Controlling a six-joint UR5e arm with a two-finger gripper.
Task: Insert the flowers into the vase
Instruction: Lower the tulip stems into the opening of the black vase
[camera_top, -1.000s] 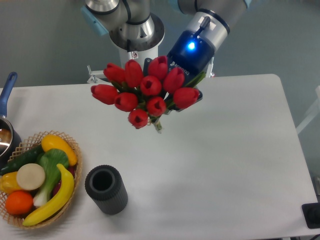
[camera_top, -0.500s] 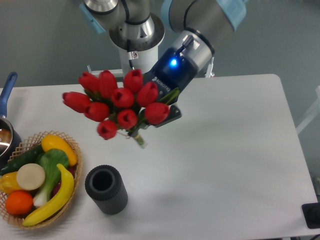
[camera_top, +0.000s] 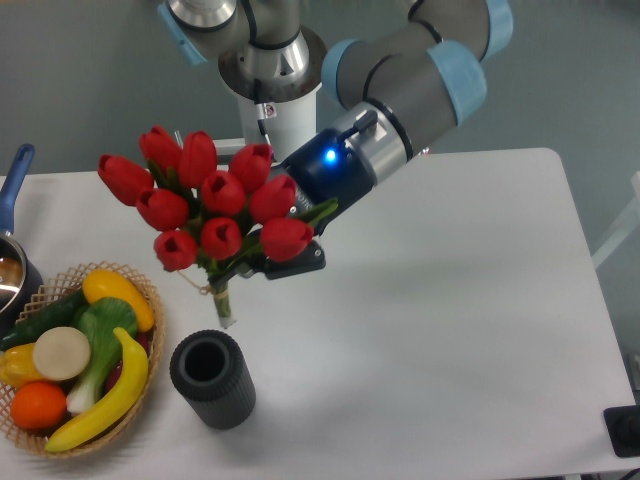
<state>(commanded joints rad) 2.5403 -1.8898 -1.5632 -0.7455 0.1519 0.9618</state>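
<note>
Overhead, fixed camera, single view. Tabletop (camera_top: 450, 300): white, seen from above.

Flowers (camera_top: 205, 205): bunch of red tulips with green leaves, held in the air over the left half of the tabletop; heads fan out to the left and far side, bound stems point down toward the near edge, stem tips just above and beside the far rim of the vase, not inside it.

Gripper (camera_top: 285, 255): dark, closed on the flowers at the leafy part below the heads; fingers mostly hidden by blooms. Blue light glows on the wrist behind it.

Vase (camera_top: 211, 379): dark ribbed cylinder, upright, round opening showing, near left on the tabletop.

Basket (camera_top: 150, 300): wicker, holding fruit and vegetables, just left of the vase.

Pan (camera_top: 12, 225): blue handle, far left edge, partly cut off.
</note>
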